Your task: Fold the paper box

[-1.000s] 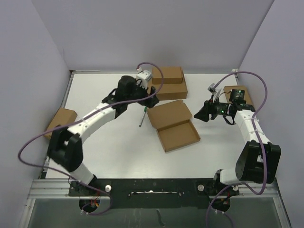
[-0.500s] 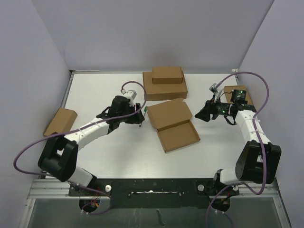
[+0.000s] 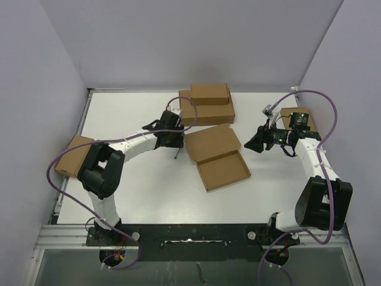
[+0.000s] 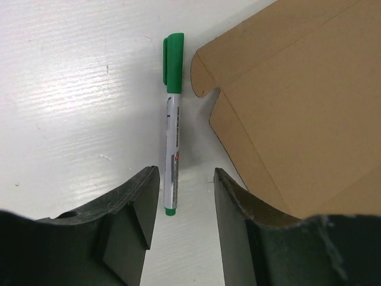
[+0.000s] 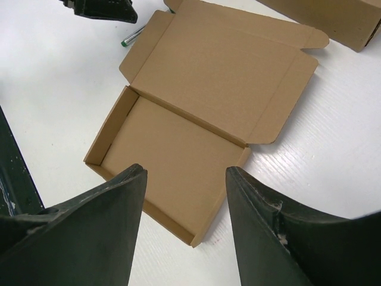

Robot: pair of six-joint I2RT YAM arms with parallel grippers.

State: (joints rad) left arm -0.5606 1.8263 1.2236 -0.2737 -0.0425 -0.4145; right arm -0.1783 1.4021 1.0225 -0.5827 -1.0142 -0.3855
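Observation:
The paper box (image 3: 217,156) lies open in the middle of the table, its shallow tray (image 5: 172,161) toward the front and its flat lid with side flaps (image 5: 226,77) toward the back. A green-capped marker pen (image 4: 172,119) lies just left of the lid's edge (image 4: 297,107). My left gripper (image 4: 186,176) is low over the pen's tail end, open, with the pen lying between its fingers close to the left one and not pinched. My right gripper (image 5: 186,170) hangs open above the tray's right end with nothing in it, seen right of the box in the top view (image 3: 250,145).
Two closed brown boxes are stacked at the back, a small one (image 3: 209,93) on a wide one (image 3: 207,113). Another brown box (image 3: 74,154) sits at the left table edge, and one (image 3: 297,119) is partly hidden behind the right arm.
My left gripper came down from beside the stacked boxes to the pen, the arm folding at its elbow, and its jaws narrowed. The right arm and the paper box have not moved.

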